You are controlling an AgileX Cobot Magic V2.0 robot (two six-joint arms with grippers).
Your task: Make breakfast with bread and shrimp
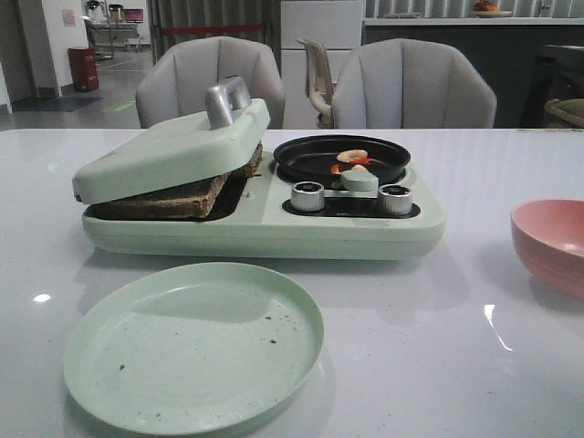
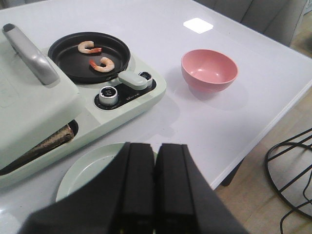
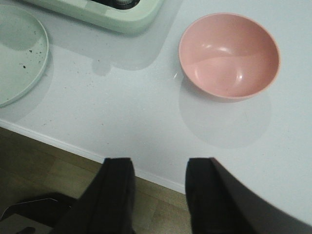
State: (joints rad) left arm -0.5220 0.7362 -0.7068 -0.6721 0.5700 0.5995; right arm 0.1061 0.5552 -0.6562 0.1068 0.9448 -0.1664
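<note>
My front camera is showing neither of my arms; only the wrist cameras are catching my pincers. My left pincer is hanging above the near table edge with its black fingers pressed together, pinching nothing. My right pincer is hovering past the table's edge over the floor, its fingers spread apart and empty.

The pale green breakfast-maker appliance is sitting on the glossy white table. Its hinged green lid with a silver handle is resting tilted on the dark-crusted bread slices, which are lying on the grill side and poking out under the lid. The round black frying pan beside them is holding the pinkish curled shrimp; my left wrist camera is showing two pieces lying apart, while the front camera is showing them partly hidden by the pan handle.

The round pale green plate, just in front of the appliance, is carrying only dark crumbs. The pink bowl is standing to the right, with nothing in it.
</note>
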